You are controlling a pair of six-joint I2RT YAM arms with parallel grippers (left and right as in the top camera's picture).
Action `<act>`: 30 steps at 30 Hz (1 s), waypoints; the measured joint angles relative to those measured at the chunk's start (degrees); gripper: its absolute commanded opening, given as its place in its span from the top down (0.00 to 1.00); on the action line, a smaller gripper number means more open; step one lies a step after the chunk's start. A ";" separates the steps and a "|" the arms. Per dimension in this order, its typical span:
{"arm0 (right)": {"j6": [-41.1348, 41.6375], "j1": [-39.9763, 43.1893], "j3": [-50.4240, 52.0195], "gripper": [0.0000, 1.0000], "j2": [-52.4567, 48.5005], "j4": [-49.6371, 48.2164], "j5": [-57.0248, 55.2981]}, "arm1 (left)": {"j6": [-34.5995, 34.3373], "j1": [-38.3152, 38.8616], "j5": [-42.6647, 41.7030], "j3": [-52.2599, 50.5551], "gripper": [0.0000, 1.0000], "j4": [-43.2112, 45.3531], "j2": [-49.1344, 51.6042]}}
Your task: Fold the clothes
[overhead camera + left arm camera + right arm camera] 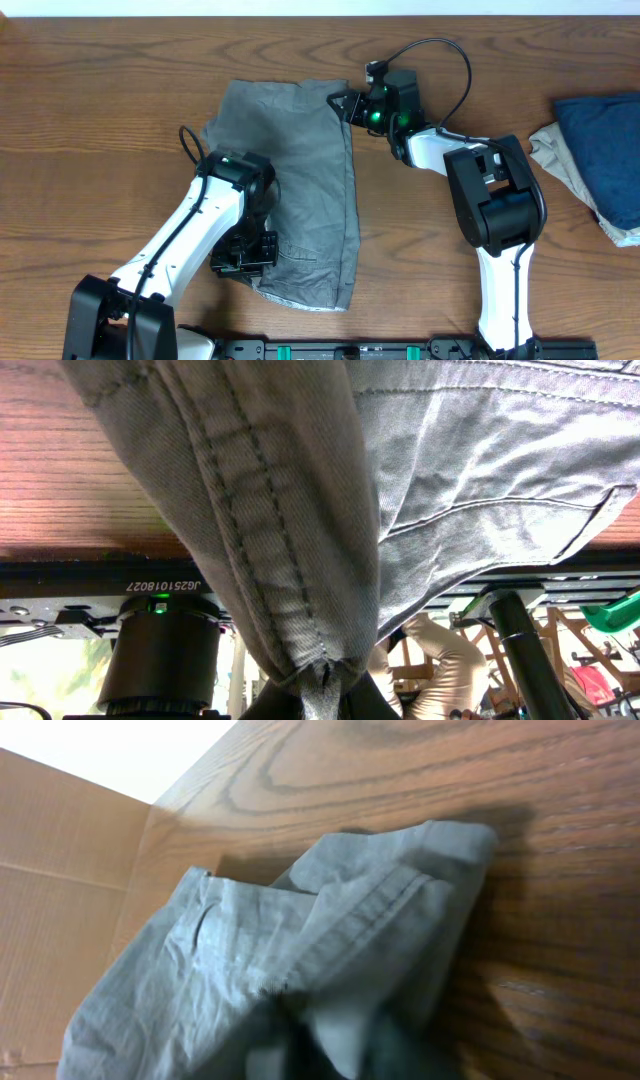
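The grey shorts (pixel 300 190) lie on the wooden table, folded into a long strip from the back to the near edge. My left gripper (pixel 245 262) is shut on the shorts' near left edge; its wrist view shows a bunched seam of the shorts (pixel 290 540) pinched between the fingers (pixel 322 695). My right gripper (pixel 345 103) is closing on the far right corner of the shorts, and the grey cloth (pixel 300 950) runs into the blurred fingers (pixel 320 1040) in the right wrist view.
A dark blue folded garment (pixel 605 155) lies on a beige one (pixel 560 160) at the table's right edge. A black rail (pixel 400 350) runs along the near edge. Bare wood (pixel 100 130) lies left of the shorts.
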State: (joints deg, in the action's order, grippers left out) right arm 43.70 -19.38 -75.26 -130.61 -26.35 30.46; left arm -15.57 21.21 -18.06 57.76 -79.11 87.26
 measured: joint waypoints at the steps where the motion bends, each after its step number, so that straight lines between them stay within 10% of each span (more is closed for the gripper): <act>1: 0.31 0.02 -0.02 0.99 0.00 0.33 0.11 | 0.00 0.00 0.00 0.00 0.94 0.02 0.00; 13: -1.60 5.05 -0.35 0.99 -0.07 10.03 1.25 | -0.76 -0.15 0.39 0.00 0.94 8.98 0.00; 26: -17.46 24.28 -0.96 0.99 11.87 55.36 0.22 | -3.02 -13.46 5.16 0.07 0.92 44.30 0.02; 28: -19.04 24.24 -0.87 0.99 14.73 63.71 -3.63 | -3.10 -15.74 5.18 0.02 0.88 48.89 0.02; 30: -19.61 24.17 -0.90 0.91 17.46 71.87 -7.78 | -3.37 -17.46 5.14 0.02 0.56 51.21 0.02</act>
State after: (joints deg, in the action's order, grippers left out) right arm 24.10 4.80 -76.16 -113.14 45.52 22.68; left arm -18.94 3.75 -12.93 57.78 -27.90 87.29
